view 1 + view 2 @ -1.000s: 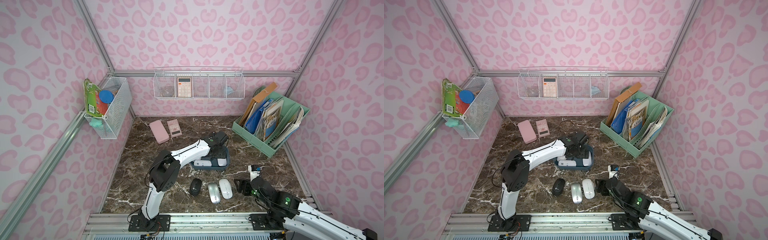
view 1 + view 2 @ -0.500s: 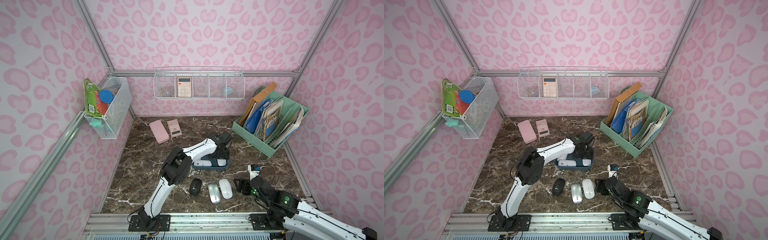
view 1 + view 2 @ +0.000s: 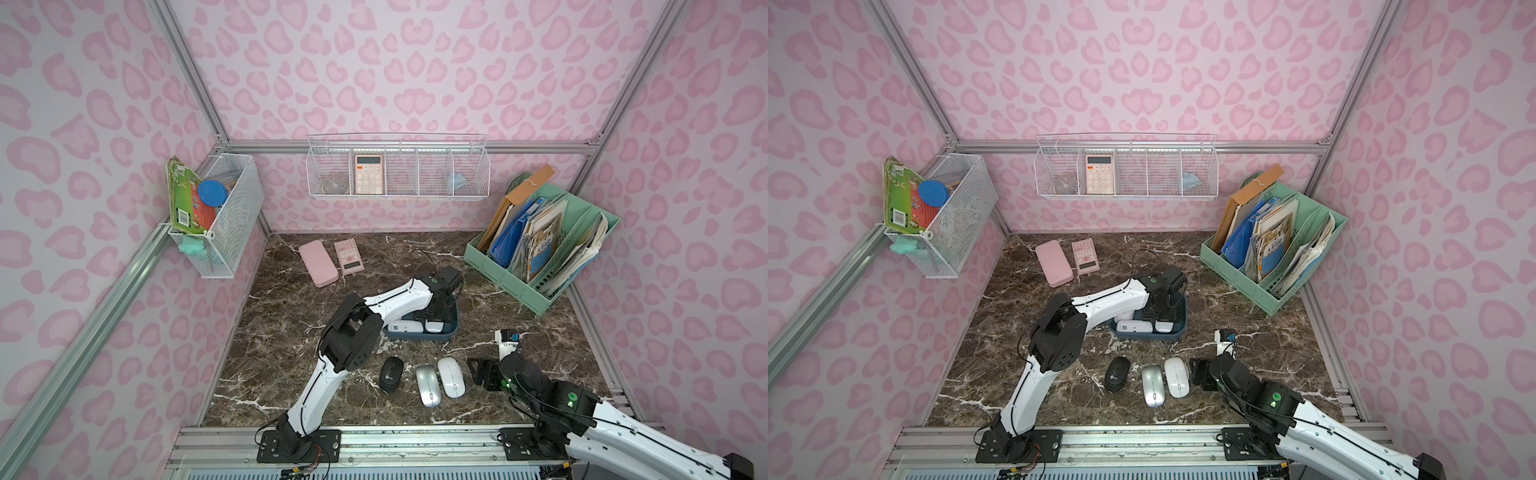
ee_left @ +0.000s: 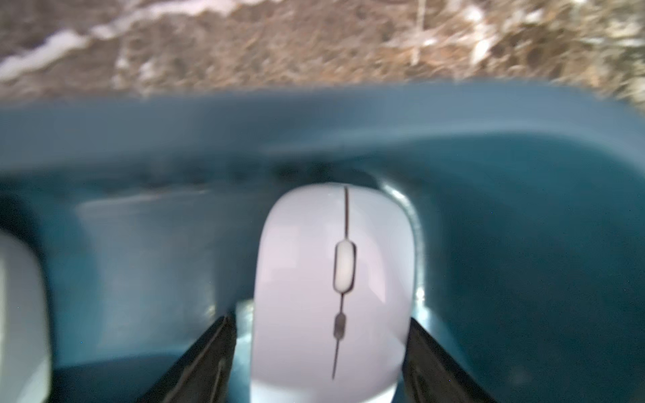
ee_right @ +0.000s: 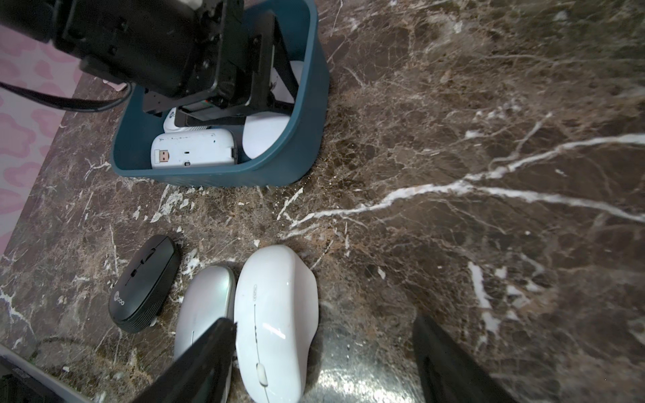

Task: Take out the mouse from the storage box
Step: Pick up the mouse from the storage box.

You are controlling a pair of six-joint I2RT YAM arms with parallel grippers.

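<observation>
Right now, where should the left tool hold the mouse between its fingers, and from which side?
Its two long sides, from above: the mouse lies flat, wheel up, nose toward the box wall, and the left tool straddles its rear.

I list: within my left claw (image 4: 321,317), white mouse (image 4: 307,279) with grey seam; around it, dark teal storage box (image 4: 523,209); beyond, brown white-veined marble table (image 4: 314,42); pink-blotched walls (image 3: 374,62).

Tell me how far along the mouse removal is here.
Done: black mouse, silver mouse and white mouse lie on the table outside the box. Under way: left hand is down in the box, fingers flanking a pale mouse, not yet lifted out. Left: that one, plus at least the upturned mouse beside it.
</observation>
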